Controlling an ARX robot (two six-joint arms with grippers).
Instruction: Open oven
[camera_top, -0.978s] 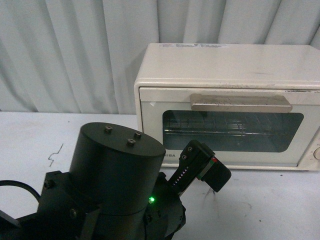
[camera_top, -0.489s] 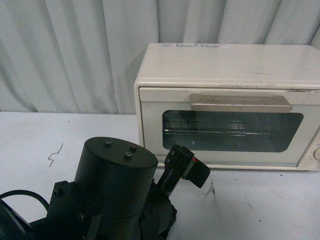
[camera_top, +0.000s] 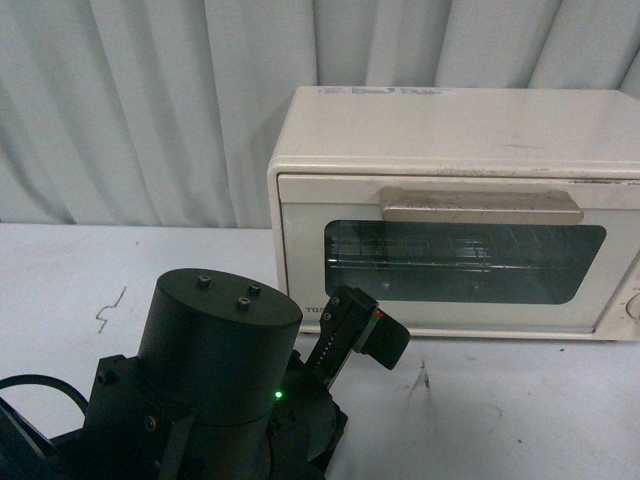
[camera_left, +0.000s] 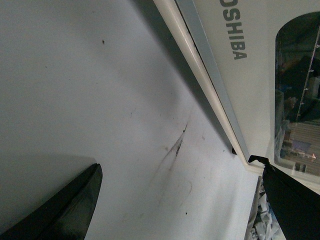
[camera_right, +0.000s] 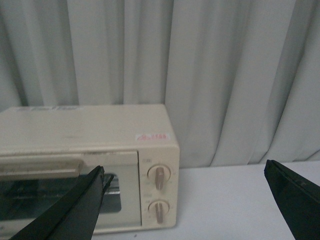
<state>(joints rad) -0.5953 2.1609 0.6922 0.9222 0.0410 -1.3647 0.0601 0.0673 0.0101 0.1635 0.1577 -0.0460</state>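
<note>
The cream-white oven (camera_top: 455, 140) stands on the table at the right, its glass-windowed door shut and the beige bar handle (camera_top: 480, 205) across the top of the door. A wire rack shows behind the glass (camera_top: 465, 262). My left arm (camera_top: 215, 345) fills the near foreground, and its end reaches toward the oven's lower left corner. The left gripper (camera_left: 185, 205) is open over bare table, beside the oven's bottom edge (camera_left: 210, 85) and touching nothing. The right gripper (camera_right: 185, 205) is open in the air, facing the oven (camera_right: 85, 135) and its two knobs (camera_right: 159, 177) from a distance.
A pale curtain (camera_top: 150, 100) hangs close behind the oven and table. The white table (camera_top: 60, 290) carries dark scuff marks (camera_left: 175, 147) near the oven's front. To the oven's right lies bare table (camera_right: 240, 200).
My left arm has drawn back to the left in the front view, its end moving away from the door's middle toward the oven's lower left corner. The oven door is unchanged.
</note>
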